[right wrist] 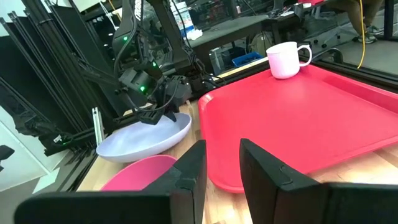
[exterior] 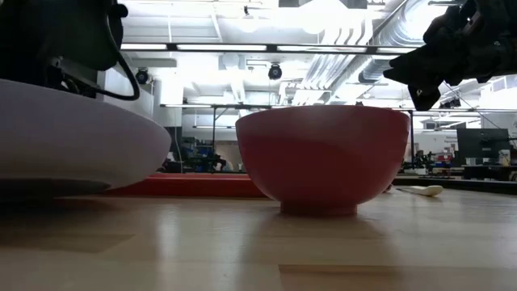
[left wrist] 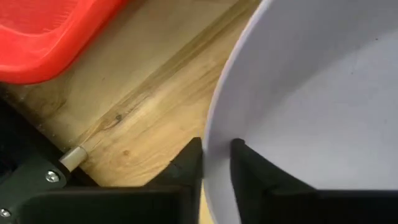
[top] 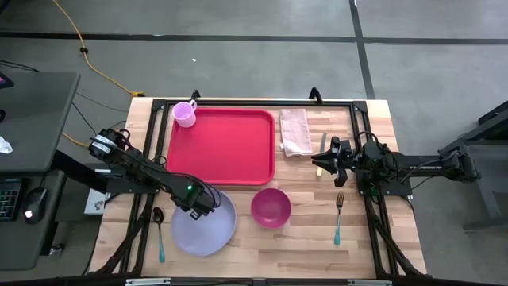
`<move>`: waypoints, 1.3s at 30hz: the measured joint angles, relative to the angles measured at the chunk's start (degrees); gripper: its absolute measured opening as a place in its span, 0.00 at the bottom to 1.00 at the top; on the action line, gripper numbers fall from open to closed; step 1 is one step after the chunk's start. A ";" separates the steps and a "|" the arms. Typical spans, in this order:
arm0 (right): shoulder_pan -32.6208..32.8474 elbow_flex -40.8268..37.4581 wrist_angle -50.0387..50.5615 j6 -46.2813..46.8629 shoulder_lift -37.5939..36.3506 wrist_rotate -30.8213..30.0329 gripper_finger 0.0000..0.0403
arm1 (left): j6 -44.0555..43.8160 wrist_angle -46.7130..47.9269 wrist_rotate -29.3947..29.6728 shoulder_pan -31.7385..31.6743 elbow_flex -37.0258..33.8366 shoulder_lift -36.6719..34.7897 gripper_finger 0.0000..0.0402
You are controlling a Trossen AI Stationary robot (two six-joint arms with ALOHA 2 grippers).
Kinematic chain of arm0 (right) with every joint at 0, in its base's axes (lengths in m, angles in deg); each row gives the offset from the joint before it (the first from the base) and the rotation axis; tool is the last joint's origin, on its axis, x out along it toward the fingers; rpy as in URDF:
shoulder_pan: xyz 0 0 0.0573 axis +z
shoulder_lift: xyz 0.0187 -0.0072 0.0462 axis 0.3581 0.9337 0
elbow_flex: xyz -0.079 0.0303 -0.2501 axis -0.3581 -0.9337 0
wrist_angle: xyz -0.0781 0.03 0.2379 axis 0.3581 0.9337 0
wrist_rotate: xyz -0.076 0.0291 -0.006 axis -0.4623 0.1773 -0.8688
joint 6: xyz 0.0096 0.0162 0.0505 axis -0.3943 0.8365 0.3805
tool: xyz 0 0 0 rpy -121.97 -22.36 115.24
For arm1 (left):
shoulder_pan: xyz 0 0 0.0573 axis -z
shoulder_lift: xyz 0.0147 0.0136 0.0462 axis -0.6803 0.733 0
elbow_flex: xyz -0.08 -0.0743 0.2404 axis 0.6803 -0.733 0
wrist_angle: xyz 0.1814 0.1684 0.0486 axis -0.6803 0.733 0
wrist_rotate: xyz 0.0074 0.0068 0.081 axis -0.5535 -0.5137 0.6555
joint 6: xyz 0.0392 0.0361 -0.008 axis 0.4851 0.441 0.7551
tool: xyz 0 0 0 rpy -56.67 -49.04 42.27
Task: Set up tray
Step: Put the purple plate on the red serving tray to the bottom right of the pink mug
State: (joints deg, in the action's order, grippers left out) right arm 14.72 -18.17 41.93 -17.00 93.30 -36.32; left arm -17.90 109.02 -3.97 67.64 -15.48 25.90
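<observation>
Lavender plate [top: 203, 226] at the table's [top: 262, 246] near left is straddled at its rim by the closing left gripper [top: 200, 202] and apparently not yet on the red tray [top: 222, 146], which lies far-centre holding only a mug [top: 184, 114]. Rightward, a magenta bowl [top: 271, 207], napkin [top: 296, 132] and fork [top: 338, 218] look unplaced, so most remains. The right gripper [top: 325, 162] hovers beside the tray's right edge, fingers apart, empty.

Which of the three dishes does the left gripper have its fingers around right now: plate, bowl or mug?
The lavender plate: the left gripper straddles its rim. The pink bowl sits untouched beside it, and the mug stands on the tray's far corner.
</observation>
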 joint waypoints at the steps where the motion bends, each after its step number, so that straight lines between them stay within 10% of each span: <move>1: 0.01 0.00 0.02 0.16 0.00 -0.01 0.18 | 0.21 0.17 0.11 0.00 0.22 -0.03 0.19; 7: 0.01 0.00 0.02 0.63 0.00 -0.02 0.18 | 0.32 1.61 1.09 0.02 2.25 -0.15 0.03; 39: 0.02 0.00 0.47 0.59 0.00 -0.02 0.18 | -2.70 9.60 2.20 0.00 7.09 -12.60 0.03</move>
State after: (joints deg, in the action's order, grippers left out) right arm 14.74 -18.17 42.40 -16.41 93.30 -36.34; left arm -20.59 118.62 -1.77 67.64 -8.39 13.30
